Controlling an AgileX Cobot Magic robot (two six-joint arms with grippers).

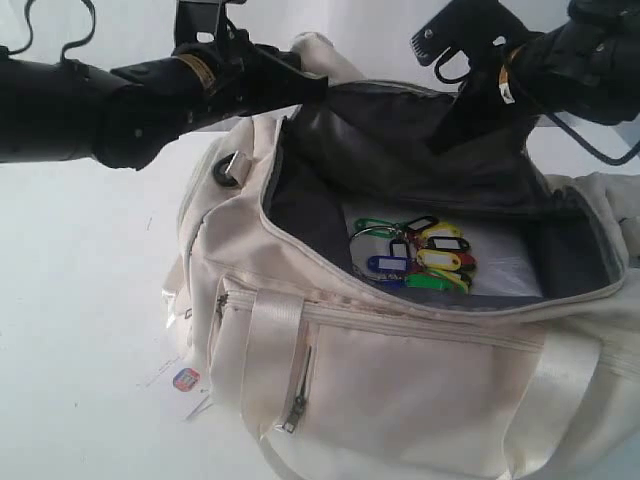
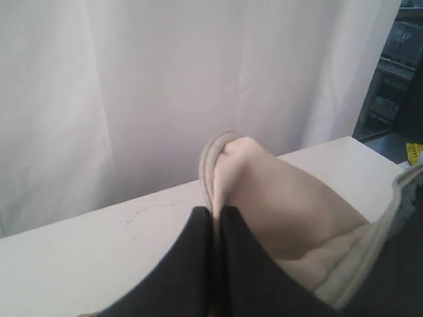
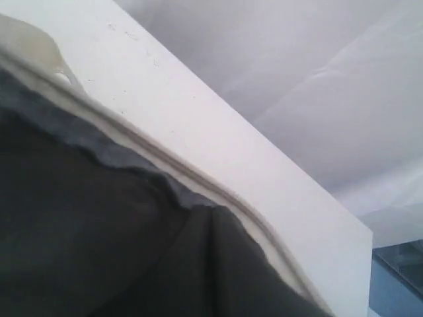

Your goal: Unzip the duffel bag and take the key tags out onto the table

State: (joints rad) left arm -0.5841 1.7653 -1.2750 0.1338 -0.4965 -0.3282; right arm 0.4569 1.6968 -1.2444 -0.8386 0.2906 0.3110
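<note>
The cream duffel bag [image 1: 400, 380] lies on the white table [image 1: 80, 300] with its top zip open and its grey lining showing. The key tags [image 1: 415, 255], a coloured bunch on a metal ring, lie on the bag's floor. My left gripper [image 1: 312, 85] is shut on a fold of cream fabric at the bag's far left end; its black fingers [image 2: 198, 264] pinch that fold of the bag [image 2: 284, 205]. My right gripper [image 1: 447, 135] is at the far rim, its dark fingers [image 3: 244, 264] pressed together on the bag's edge [image 3: 132, 142] beside the grey lining [image 3: 79, 218].
A small white paper tag [image 1: 187, 380] with a red-blue mark lies on the table by the bag's near left corner. A white curtain [image 2: 165, 86] hangs behind the table's far edge [image 2: 79, 251]. Dark shelving [image 2: 396, 72] stands beyond the corner.
</note>
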